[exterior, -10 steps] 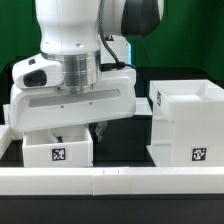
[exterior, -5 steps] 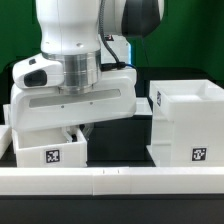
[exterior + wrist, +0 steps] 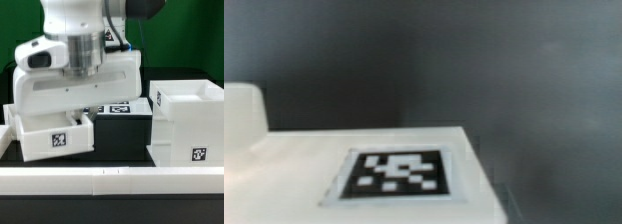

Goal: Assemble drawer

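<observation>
White tray (image 3: 40, 143) tilted lower left, apart from the box (image 3: 185, 125) at right; we reckon nothing's slotted yet. Jaws nearly shut, gripping the tray's wall.

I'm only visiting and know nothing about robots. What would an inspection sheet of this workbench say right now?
Surface: black tabletop, with a low white rail along its near edge.
Job's things: small tray at the exterior view's left, tilted, tag on its front; tall box at the exterior view's right, upright, open on top, tag low on its front. The wrist view shows a white tagged face; which piece it is cannot be told.
Clutter: a tagged white surface behind the tray, mostly hidden.
Claw: the claw is just above the tray; it is nearly shut, gripping the tray's wall.
Cables: a black one runs down the arm.
Surroundings: green backdrop.
</observation>
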`<state>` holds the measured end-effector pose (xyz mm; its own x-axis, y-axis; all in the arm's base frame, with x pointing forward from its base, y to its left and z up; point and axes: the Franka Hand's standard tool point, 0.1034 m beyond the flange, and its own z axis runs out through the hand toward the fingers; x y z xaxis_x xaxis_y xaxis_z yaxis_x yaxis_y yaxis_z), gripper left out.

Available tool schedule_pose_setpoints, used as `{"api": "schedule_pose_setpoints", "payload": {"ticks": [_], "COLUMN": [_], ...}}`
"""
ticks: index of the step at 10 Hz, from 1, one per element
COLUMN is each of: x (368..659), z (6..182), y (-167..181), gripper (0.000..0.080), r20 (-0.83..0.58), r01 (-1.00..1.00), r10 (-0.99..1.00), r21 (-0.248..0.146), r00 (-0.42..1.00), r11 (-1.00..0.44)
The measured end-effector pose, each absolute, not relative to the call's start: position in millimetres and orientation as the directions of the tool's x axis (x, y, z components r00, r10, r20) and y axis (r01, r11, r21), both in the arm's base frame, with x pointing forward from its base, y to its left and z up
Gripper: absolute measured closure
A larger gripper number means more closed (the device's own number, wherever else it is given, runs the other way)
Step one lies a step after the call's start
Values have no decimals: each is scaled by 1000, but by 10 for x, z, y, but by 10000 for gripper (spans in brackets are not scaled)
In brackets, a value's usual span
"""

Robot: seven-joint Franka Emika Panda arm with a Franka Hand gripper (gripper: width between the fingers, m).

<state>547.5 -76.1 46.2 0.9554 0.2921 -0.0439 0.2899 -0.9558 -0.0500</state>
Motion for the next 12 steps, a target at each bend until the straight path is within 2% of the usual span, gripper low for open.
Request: {"api": "schedule_pose_setpoints", "payload": {"ticks": [2, 5, 6, 7, 8, 12], "x": [5511, 5493, 5473, 5463, 5455, 5436], "z": [616, 580, 537, 514, 505, 489], "y": [-742, -739, -725, -672, -633, -649], "gripper": [761, 761, 761, 761, 761, 761], "r20": [-33, -37, -46, -58, -71, -70], "r01": [336, 352, 445, 584, 709, 860], "r10": [337, 354, 446, 584, 709, 861], "r21": [-43, -47, -43, -28, -30, -52], "r00": [941, 935, 894, 810, 702, 504], "r11": [-941, -935, -895, -812, -705, -508]}}
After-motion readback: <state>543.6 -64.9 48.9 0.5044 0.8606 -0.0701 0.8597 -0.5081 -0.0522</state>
